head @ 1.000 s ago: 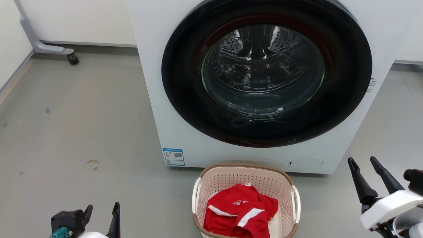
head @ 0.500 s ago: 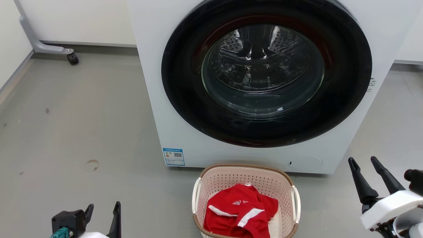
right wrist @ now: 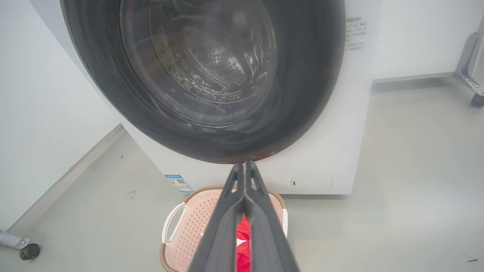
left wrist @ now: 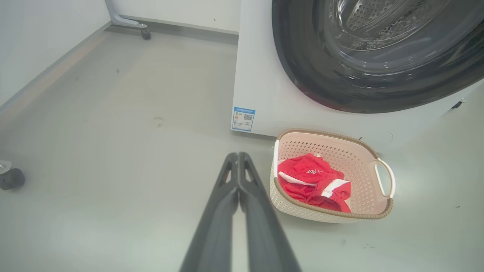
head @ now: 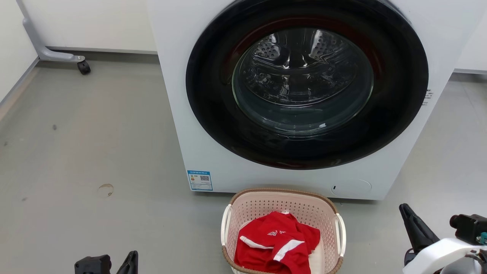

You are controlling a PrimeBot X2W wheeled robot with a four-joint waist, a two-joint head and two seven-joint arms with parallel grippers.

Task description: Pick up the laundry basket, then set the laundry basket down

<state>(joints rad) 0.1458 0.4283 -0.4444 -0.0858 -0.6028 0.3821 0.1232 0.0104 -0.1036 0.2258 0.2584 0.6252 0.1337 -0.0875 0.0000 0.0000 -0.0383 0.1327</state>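
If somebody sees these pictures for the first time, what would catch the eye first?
First, the large white washing machine, whose round dark door dominates the upper part of the head view. Next, the bright red garment lying in the small pink laundry basket, which stands on the grey floor just in front of the machine.

Laundry room: front-loading washing machine [head: 289, 95] on bare grey floor [head: 95, 152].
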